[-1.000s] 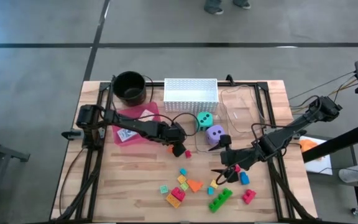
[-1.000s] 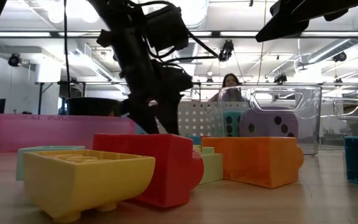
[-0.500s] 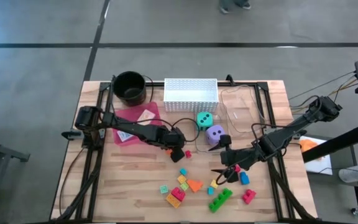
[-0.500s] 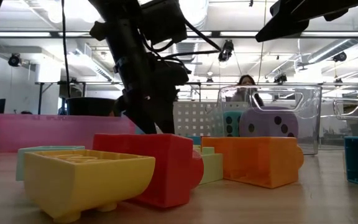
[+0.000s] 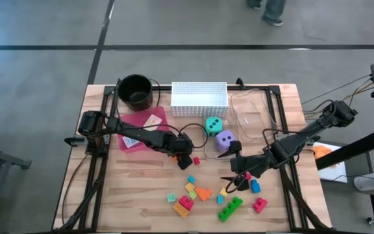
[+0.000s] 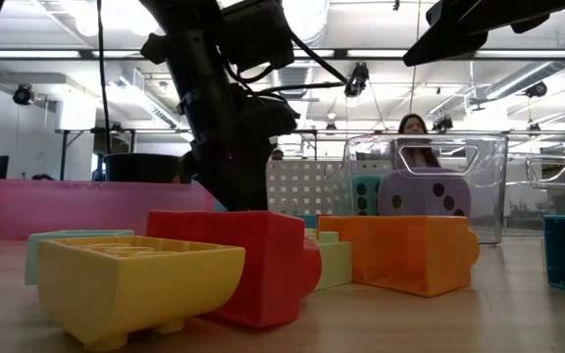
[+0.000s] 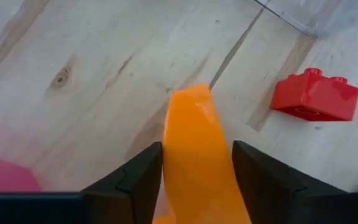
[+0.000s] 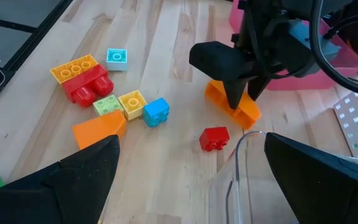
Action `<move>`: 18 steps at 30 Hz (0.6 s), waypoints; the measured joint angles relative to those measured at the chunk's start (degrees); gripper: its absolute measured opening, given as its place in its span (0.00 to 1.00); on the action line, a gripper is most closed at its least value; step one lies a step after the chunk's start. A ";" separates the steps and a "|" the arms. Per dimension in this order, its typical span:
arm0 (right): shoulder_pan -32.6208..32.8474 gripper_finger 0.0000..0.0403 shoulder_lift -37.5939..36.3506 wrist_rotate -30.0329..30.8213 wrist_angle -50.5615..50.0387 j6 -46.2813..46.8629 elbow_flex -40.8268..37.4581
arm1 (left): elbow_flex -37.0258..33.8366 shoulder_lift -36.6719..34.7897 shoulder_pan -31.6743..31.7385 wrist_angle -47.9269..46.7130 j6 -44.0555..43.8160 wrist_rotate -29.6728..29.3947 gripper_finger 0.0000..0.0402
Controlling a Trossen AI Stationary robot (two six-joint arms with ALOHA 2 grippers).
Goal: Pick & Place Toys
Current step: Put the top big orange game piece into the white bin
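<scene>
An orange block [image 7: 194,124] lies on the wooden table, left of a small red block [image 7: 316,96]. My left gripper [image 5: 184,158] stands over the orange block, shut on it, and also shows in the right wrist view [image 8: 238,99]. The teal die [image 5: 213,125] and the purple die [image 5: 224,139] sit just beyond. Several bright blocks [image 5: 190,195] lie scattered toward the near edge. My right gripper [image 5: 234,182] hangs open above the right part of that scatter, holding nothing. My left gripper pinches the orange block by its two long sides [image 7: 174,155] between its two fingers. The fingers [image 8: 236,93] come steeply from above and lie across the block. The block's underside [image 8: 250,115] rests on the table.
A white perforated basket [image 5: 199,95] and a black pot [image 5: 136,91] stand at the far edge. A pink tray [image 5: 153,119] with cards lies under the left arm. A clear plastic container [image 5: 255,114] stands right of the dice. Bare wood shows at the near left.
</scene>
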 joint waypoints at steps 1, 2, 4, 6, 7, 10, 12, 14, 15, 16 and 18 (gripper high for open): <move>-0.01 0.99 0.00 0.01 -0.01 0.00 0.00 | 0.00 0.00 0.00 0.02 0.00 0.16 0.46; -0.01 0.99 0.00 0.01 0.00 0.00 0.00 | 0.00 0.00 0.00 0.04 -0.01 0.21 0.45; -0.01 0.99 0.00 0.01 0.00 0.00 0.00 | 0.00 0.00 0.00 0.07 -0.05 0.26 0.43; -0.01 0.99 0.00 0.01 0.00 -0.02 0.00 | 0.00 0.00 0.00 0.09 -0.42 0.45 0.42; -0.01 0.99 0.00 0.01 0.00 0.00 0.00 | 0.00 0.00 0.00 0.11 -0.41 0.80 0.42; -0.01 0.99 0.00 0.00 0.00 0.00 0.00 | 0.00 -0.02 0.02 0.11 -0.38 2.15 0.42; 0.00 0.99 0.00 0.01 0.00 0.00 0.00 | 0.00 -0.04 -0.07 0.15 0.09 3.52 0.42; 0.01 0.99 0.00 -0.01 0.00 -0.02 0.00 | 0.02 -0.04 -0.25 0.17 1.60 4.82 0.42; 0.01 0.99 0.00 0.01 0.00 -0.02 0.00 | 0.02 -0.04 -0.40 0.15 2.33 5.55 0.43; 0.01 0.99 0.00 0.00 0.00 -0.01 0.00 | 0.04 -0.04 -0.58 0.09 3.08 6.36 0.44; 0.01 0.99 0.00 0.01 0.00 0.00 0.00 | 0.04 -0.04 -1.01 -0.37 3.94 7.47 0.47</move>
